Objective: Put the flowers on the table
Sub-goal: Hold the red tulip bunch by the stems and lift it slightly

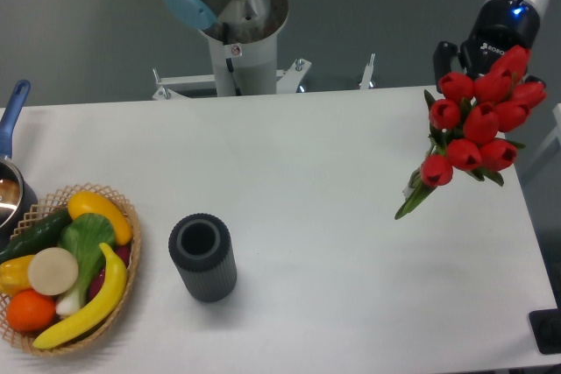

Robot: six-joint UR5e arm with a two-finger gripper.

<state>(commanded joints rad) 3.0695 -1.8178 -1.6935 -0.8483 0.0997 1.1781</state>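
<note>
The flowers (478, 124) are a bunch of red tulip buds with green stems, at the far right of the white table (307, 155). The buds face the camera and the green stem ends (412, 201) point down-left, raised over the table's right part. My gripper (463, 66), black, sits directly behind the buds at the table's far right edge. Its fingertips are hidden by the buds. It appears shut on the bunch, which hangs from it above the surface.
A dark grey ribbed cylinder vase (202, 257) stands upright front left of centre. A wicker basket (123, 256) of fruit and vegetables sits at the front left. A pot with a blue handle (10, 120) is at the left edge. The arm's base (235, 32) stands behind the table.
</note>
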